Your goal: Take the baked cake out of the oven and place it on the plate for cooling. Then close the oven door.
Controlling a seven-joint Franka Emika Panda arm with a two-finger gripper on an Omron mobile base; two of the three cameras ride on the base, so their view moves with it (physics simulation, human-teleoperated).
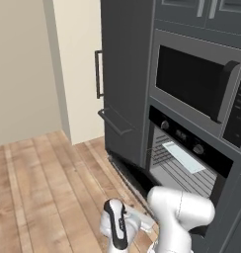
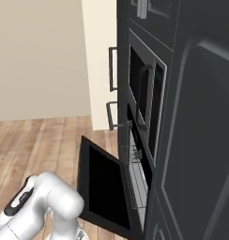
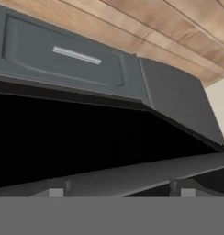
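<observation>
My gripper is low beside the oven door (image 2: 104, 187), and I cannot tell if its jaws are apart. The door hangs open below the oven (image 1: 184, 165). It looks stiff and heavy; I would push its long handle (image 3: 132, 176).

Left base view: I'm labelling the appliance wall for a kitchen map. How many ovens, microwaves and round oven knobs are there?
Oven: 1
Microwave: 1
Round oven knobs: 2
Total: 4
</observation>
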